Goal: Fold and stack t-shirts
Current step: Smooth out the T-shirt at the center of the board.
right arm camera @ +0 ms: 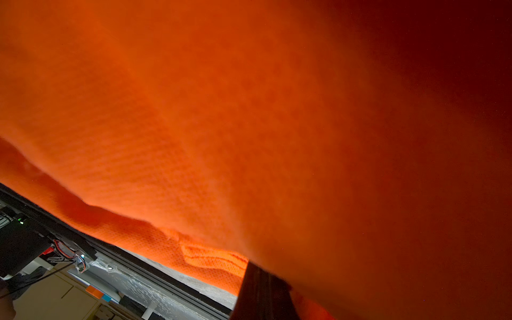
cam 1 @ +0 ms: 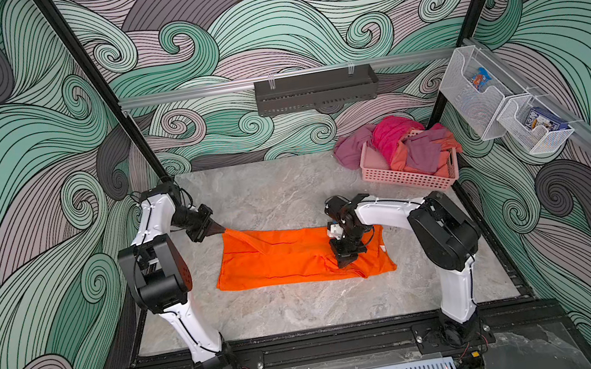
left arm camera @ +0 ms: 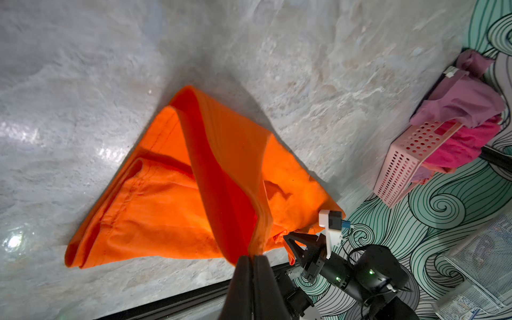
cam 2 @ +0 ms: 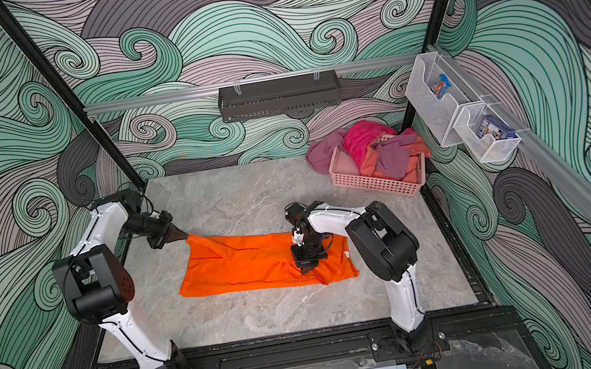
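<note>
left pincer [cam 1: 221, 228]: I see it clenched on one corner of the orange t-shirt [cam 1: 281, 257], corner raised off the table [cam 1: 306, 309] | right pincer [cam 1: 345, 262]: closed at the opposite end, seemingly nipping a fold, though cloth fills my wrist view | t-shirt: stretched long between both pincers | basket [cam 1: 402, 177]: beyond right pincer, well apart
</note>
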Motion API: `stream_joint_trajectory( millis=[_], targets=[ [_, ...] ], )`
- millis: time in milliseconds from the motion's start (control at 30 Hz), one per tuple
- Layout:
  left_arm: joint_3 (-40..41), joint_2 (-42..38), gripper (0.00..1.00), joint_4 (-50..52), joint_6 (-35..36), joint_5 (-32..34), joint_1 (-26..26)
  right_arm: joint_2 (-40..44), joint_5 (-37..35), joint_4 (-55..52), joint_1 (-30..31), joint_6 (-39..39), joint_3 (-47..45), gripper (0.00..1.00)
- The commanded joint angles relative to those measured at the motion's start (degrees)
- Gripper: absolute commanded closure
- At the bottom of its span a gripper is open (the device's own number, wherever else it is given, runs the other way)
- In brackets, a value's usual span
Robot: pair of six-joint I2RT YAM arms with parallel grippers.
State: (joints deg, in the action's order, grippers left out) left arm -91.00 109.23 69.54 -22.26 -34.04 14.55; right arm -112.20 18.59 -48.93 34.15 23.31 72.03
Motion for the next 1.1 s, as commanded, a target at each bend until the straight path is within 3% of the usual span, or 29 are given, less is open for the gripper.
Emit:
stream_joint_trajectory(
  millis=[0, 267, 367, 433, 467, 500, 600, 767, 833, 967, 1067],
  targets=[
    [1.33, -3.21, 0.95, 1.70, 1.17, 2.57, 0.24, -1.52, -0.25, -0.18, 0.50, -0.46, -1.32, 1.00],
    [5.49, -5.51, 1.00, 4.97, -0.94, 12.09, 1.74, -1.88, -0.04, -0.16, 0.48, -0.46, -1.01, 1.00],
    [6.66, -5.62, 0.94, 4.92, -1.53, 13.87, 2.62, -1.96, 0.00, -0.17, 0.50, -0.46, -1.19, 1.00],
    [6.64, -5.27, 0.75, 4.37, -1.50, 13.59, 3.00, -1.97, 0.13, -0.16, 0.48, -0.55, -1.19, 1.00],
    [6.34, -4.90, 0.52, 4.15, -1.47, 13.39, 3.11, -2.05, 0.16, -0.20, 0.49, -0.63, -1.23, 1.00],
    [5.87, -4.47, 0.36, 4.11, -1.54, 13.52, 3.07, -2.13, 0.18, -0.19, 0.49, -0.71, -1.15, 1.00],
    [4.13, -3.60, 0.02, 4.12, -1.57, 13.52, 3.10, -2.24, 0.22, -0.15, 0.56, -0.80, -0.93, 1.00],
    [1.01, -2.74, 0.01, 2.96, -1.79, 12.69, 3.11, -1.93, -0.32, -0.20, 0.48, 0.21, -0.75, 1.00],
    [-0.29, -1.85, 0.01, 2.11, -2.47, 11.13, 3.10, -0.98, -1.12, -0.16, 0.40, 0.96, -0.30, 0.71],
    [-1.89, -0.12, 0.02, 0.06, -3.31, 7.65, 2.75, 5.01, -2.98, 0.65, -1.40, 2.92, 1.33, 0.31],
    [-1.75, 0.09, 0.02, -0.89, -2.83, 7.41, 2.33, 9.64, -3.89, 2.38, -4.85, 4.14, 1.30, 0.26]
  ],
)
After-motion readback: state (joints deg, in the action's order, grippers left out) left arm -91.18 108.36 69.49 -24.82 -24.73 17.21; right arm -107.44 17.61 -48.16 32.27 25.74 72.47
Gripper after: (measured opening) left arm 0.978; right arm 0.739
